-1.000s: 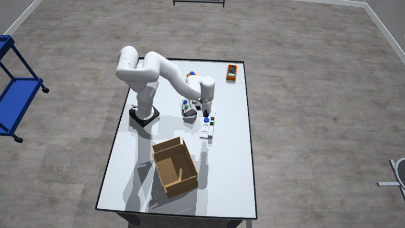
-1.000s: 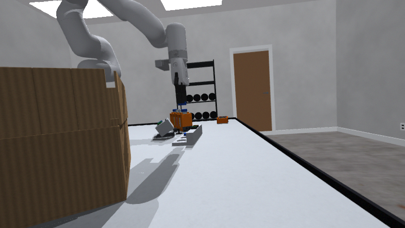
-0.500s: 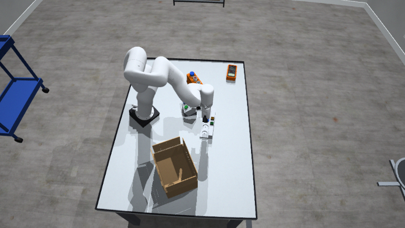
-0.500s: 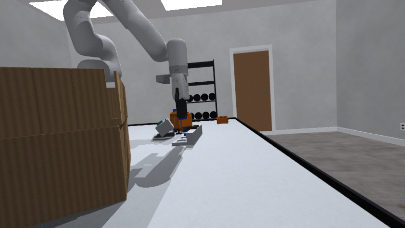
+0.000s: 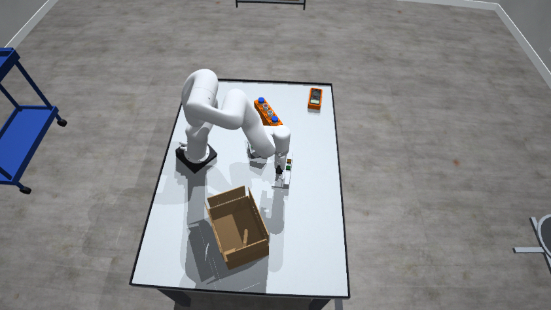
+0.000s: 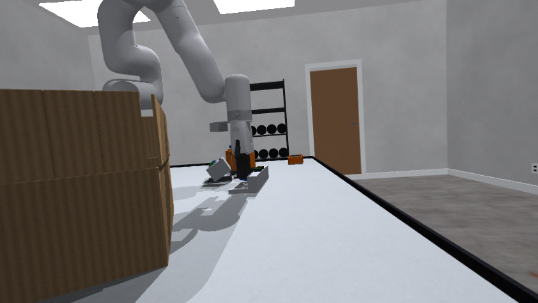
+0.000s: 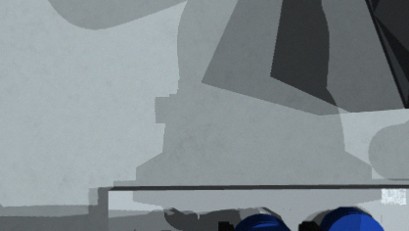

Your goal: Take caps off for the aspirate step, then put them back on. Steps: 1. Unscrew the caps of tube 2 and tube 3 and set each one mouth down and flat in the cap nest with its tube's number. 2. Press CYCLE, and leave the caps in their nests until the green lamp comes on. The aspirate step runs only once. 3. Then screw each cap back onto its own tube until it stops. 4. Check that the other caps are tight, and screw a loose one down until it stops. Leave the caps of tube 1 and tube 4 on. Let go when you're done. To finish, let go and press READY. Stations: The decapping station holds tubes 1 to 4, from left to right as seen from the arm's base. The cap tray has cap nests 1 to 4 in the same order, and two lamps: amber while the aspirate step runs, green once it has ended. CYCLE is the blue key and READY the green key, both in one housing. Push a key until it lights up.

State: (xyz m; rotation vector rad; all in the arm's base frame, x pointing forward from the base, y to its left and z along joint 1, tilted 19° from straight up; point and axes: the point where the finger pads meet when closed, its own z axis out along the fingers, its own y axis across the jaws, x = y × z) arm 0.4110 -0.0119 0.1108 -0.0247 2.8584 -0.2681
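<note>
The orange decapping station [image 5: 267, 111] keeps blue caps on its two end tubes; the two middle tubes stand open. My gripper [image 5: 278, 171] is down at the white cap tray [image 5: 284, 172], also seen in the exterior view [image 6: 252, 180]. It is shut on a blue cap [image 7: 259, 222], held low over a nest. A second blue cap [image 7: 347, 217] sits in the neighbouring nest to its right in the wrist view. The tray's front edge [image 7: 254, 187] crosses that view. The grey key housing [image 6: 218, 169] stands tilted just beside the tray; its keys are hidden. I cannot read the lamps.
An open cardboard box [image 5: 237, 227] stands on the table in front of the tray. An orange meter [image 5: 315, 98] lies at the far right corner. A blue cart [image 5: 19, 123] stands off the table to the left.
</note>
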